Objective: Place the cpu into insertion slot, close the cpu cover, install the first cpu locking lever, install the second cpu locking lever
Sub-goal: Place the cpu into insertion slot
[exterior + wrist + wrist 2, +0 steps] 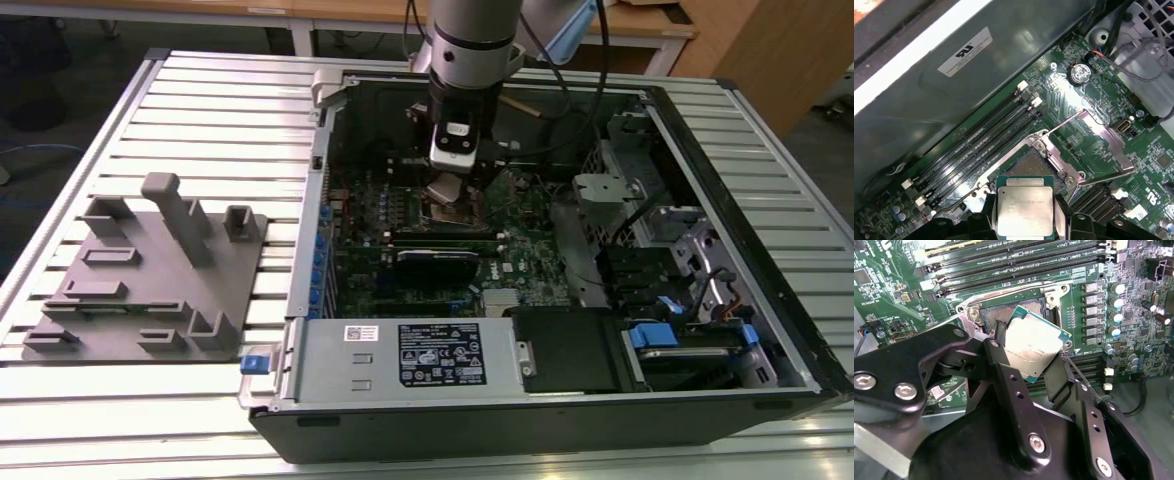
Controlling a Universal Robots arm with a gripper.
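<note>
My gripper (450,188) hangs inside the open computer case, shut on the cpu (446,190), a small square chip with a silvery top. In the second wrist view the black fingers (999,347) clamp the cpu (1035,346) by two opposite edges, and it is tilted just above the insertion slot (1013,313). In the first wrist view the cpu (1025,210) hovers at the near edge of the slot (1029,167), whose brownish pin field is uncovered. The cpu cover (1109,137) is swung open and lies to one side of the slot.
Long black memory slots (979,145) run beside the socket. The case wall (327,150) and a drive cage (607,195) flank the motherboard, with the power supply (400,355) in front. A grey fixture plate (140,280) sits on the table at the exterior view's left.
</note>
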